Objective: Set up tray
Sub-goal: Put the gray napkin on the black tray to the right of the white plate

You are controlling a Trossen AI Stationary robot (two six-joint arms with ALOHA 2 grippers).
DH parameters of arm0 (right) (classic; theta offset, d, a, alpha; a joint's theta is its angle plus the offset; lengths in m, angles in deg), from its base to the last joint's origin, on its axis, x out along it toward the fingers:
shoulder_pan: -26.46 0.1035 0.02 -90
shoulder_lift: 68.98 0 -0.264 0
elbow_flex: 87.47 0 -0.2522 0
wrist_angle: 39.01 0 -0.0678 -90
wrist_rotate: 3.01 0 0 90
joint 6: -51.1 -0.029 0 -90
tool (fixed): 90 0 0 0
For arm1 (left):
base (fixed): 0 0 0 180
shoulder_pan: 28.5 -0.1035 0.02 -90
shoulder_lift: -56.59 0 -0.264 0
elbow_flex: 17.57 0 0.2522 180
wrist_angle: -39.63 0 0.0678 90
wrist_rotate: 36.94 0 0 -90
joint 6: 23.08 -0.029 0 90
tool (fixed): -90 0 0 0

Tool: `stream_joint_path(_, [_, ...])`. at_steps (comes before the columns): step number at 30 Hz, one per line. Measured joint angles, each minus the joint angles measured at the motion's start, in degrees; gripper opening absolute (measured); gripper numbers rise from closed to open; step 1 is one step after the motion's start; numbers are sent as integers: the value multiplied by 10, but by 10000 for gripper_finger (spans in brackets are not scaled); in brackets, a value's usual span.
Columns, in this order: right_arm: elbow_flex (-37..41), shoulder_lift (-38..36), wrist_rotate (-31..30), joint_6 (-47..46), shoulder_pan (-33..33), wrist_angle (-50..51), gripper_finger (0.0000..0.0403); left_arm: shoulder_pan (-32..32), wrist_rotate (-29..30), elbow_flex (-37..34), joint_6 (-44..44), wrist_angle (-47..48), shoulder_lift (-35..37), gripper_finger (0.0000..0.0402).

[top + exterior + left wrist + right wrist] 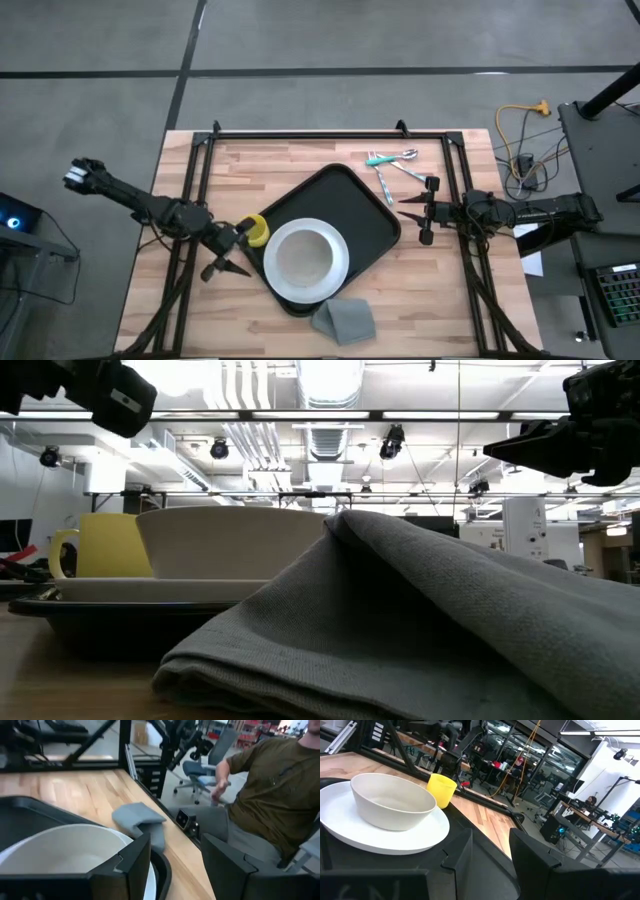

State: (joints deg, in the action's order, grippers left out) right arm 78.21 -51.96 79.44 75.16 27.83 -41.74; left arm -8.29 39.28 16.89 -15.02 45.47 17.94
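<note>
Black tray [365,215] lying slanted in the middle of the wooden table [270,170], white plate [335,272] with a bowl [303,255] on it, yellow cup [258,230] at its left edge, grey cloth [344,318] at its near corner, left gripper [228,256] released with fingers apart beside the cup, right gripper [418,212] spread and holding nothing just off the tray's right edge.

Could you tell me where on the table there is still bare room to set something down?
Bare wood lies left of the tray toward the far left corner, and right of the grey cloth. It is crowded around the cutlery and yellow mug.
</note>
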Motion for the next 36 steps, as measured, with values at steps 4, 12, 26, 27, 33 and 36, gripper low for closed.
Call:
stream_joint_path(4, [0, 0, 0, 0, 0, 0, 123, -25, -38, -9, -16, 0, 40, 160])
stream_joint_path(12, [0, 0, 0, 0, 0, 0, 123, -39, -46, -10, -14, 29, 124, 160])
stream_joint_path(26, [0, 0, 0, 0, 0, 0, 123, -39, -57, 35, 4, 86, 150, 159])
stream_joint_path(27, [0, 0, 0, 0, 0, 0, 123, -39, -57, 33, 2, 85, 157, 159])
stream_joint_path(33, [0, 0, 0, 0, 0, 0, 123, -39, -56, 12, -6, 82, 195, 159])
stream_joint_path(36, [0, 0, 0, 14, 0, -5, 123, -39, -50, -10, -10, 82, 224, 159])
